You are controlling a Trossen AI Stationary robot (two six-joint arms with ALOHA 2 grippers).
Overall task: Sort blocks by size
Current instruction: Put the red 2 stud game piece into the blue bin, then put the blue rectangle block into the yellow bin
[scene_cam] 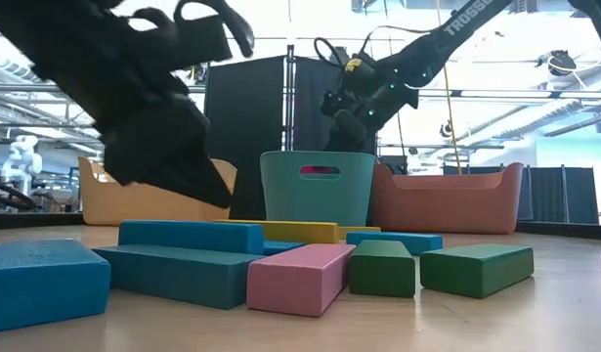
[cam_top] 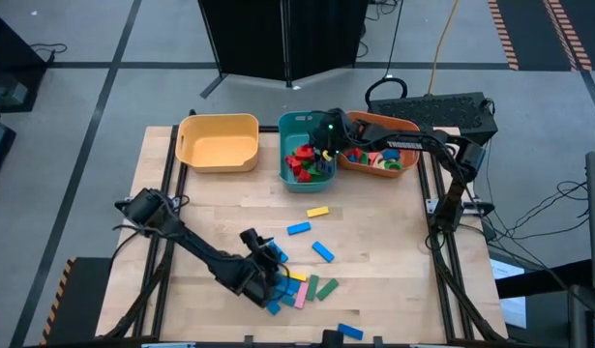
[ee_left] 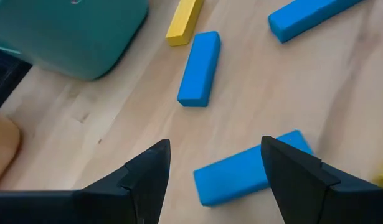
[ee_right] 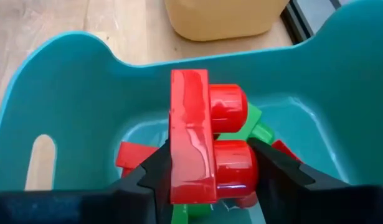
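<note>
Red brick pinched by the right gripper over the teal bin, best released low; left gripper spread above a blue block

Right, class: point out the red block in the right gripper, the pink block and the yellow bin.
red block (ee_right: pixel 191 143), right wrist view, its flat face.
pink block (scene_cam: pixel 298 277), low view, its end face.
yellow bin (cam_top: pixel 218 127), high view, its far rim.
</note>
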